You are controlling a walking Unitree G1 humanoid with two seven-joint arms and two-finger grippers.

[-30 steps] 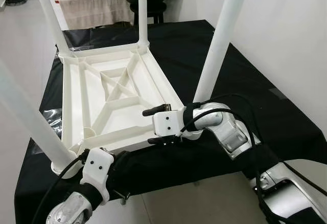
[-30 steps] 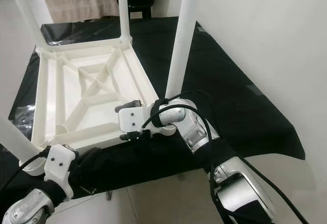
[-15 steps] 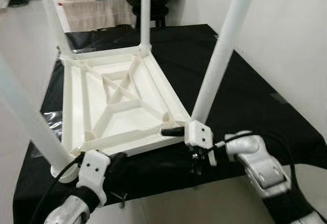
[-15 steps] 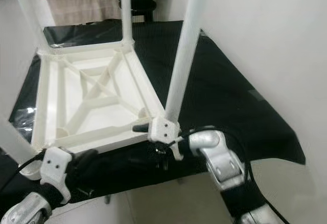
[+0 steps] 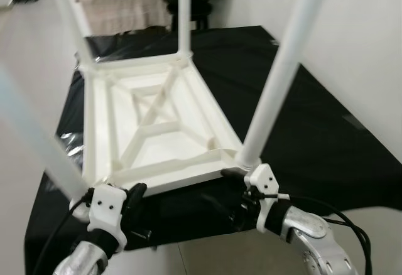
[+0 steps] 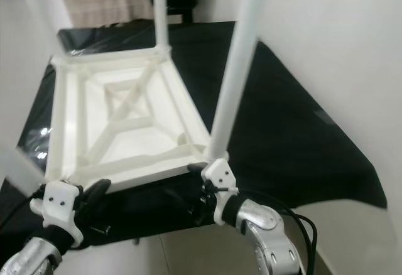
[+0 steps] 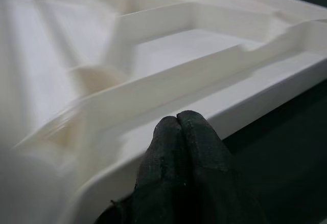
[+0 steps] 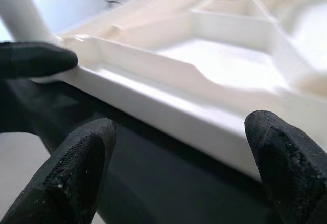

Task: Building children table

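Right now your white children's table (image 5: 160, 127) lies upside down on the black-draped counter (image 5: 301, 130), its ribbed underside facing up and its white legs (image 5: 282, 77) standing upward from the corners, with the near short edge running between your two grippers. Your left gripper (image 5: 133, 193) sits at the near left corner of the frame, just beside the leg there; in the left wrist view its black fingers (image 7: 181, 173) are pressed together tip to tip, with no gap between them, and their tips rest against the outer rim of the table's near edge without anything clamped between them. Your right gripper (image 6: 202, 184) is at the near right corner, just below the foot of the right near leg. In the right wrist view its fingers (image 8: 76, 168) are spread wide apart, one low and one off to the far side, with the rim of the table passing across the gap beyond them; neither fingertip clearly touches the plastic, so you are holding nothing there. A third dark fingertip-like shape (image 8: 36, 60) lies against the corner of the rim near the leg, though you cannot tell from the pictures exactly what part it is. Beyond the counter you can see a cloth-covered stand (image 5: 119, 11) and a dark stool (image 5: 195, 5) against the wall, blurred.
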